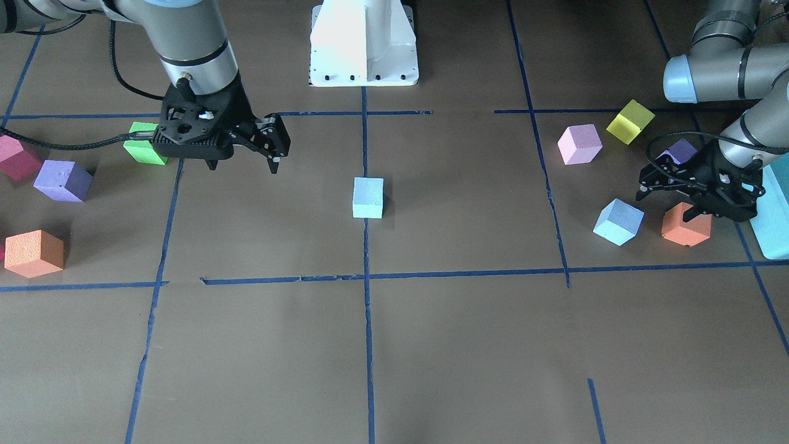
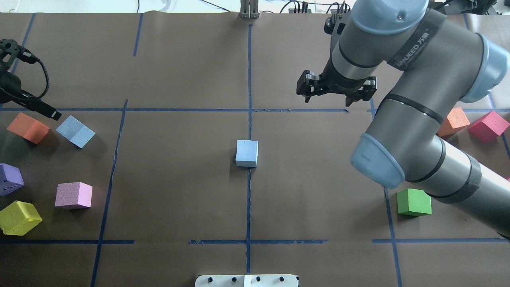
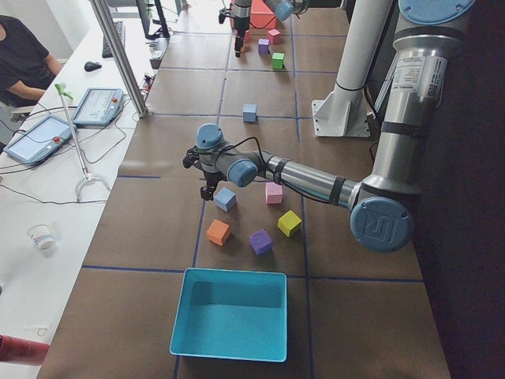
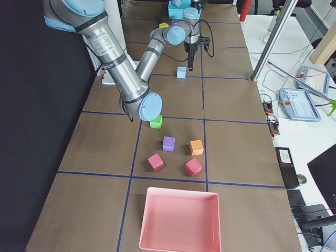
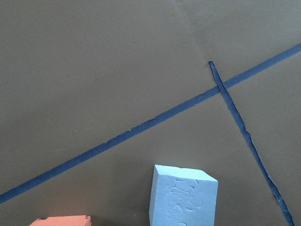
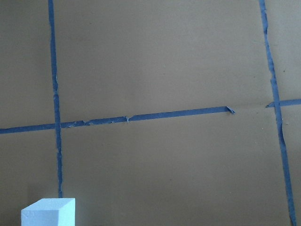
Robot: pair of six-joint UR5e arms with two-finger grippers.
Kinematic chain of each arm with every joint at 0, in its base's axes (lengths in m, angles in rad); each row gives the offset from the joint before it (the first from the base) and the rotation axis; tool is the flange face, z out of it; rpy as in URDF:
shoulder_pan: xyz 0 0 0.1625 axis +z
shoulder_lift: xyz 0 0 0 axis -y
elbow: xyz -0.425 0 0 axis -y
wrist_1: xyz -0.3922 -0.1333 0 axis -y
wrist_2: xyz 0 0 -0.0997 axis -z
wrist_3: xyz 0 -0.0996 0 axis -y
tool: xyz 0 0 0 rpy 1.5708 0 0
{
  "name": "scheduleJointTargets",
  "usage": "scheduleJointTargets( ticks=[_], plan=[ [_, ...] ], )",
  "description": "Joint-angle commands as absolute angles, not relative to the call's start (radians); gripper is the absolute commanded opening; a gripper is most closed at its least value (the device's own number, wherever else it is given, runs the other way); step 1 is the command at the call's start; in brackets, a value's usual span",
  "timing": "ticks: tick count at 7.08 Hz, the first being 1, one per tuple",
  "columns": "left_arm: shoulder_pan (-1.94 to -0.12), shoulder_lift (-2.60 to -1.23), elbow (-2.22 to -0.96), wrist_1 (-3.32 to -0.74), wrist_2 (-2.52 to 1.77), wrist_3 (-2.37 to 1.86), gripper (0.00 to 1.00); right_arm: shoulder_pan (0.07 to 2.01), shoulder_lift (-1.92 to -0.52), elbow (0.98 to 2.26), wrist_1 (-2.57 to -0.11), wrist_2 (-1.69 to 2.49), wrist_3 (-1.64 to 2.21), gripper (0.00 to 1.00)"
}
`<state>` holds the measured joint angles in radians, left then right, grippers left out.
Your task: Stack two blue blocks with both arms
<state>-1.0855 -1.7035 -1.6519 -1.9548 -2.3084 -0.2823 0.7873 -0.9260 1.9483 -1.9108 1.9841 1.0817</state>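
One blue block [image 1: 368,197] sits at the table's centre on a tape line; it also shows in the overhead view [image 2: 246,152] and at the bottom of the right wrist view [image 6: 49,212]. The second blue block [image 1: 618,222] lies on the robot's left side [image 2: 75,131], next to an orange cube [image 1: 686,225]. My left gripper [image 1: 662,206] hovers open and empty just beside and above this block, which fills the lower part of the left wrist view [image 5: 183,195]. My right gripper [image 1: 244,166] is open and empty, raised, off to the centre block's side [image 2: 326,101].
Pink [image 1: 580,143], yellow [image 1: 630,121] and purple [image 1: 680,150] cubes lie by the left arm, with a teal tray [image 1: 776,216] beyond. Green [image 1: 145,148], purple [image 1: 61,180], orange [image 1: 34,253] and magenta cubes lie on the right side. The white pedestal [image 1: 363,43] stands at the back.
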Motion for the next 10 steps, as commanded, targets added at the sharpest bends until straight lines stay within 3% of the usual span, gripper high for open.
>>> scheduleJointTargets(
  ticks=[1,10],
  plan=[
    [-1.040,-1.704,-1.583,-2.066,-2.306,-0.347,1.00,0.836,-0.948,1.953,-1.914,2.006,1.025,1.00],
    [-0.950,-1.706,-1.557,-2.066,-2.232,-0.350,1.00,1.001,-1.025,1.953,-1.927,2.103,0.806,1.00]
  ],
)
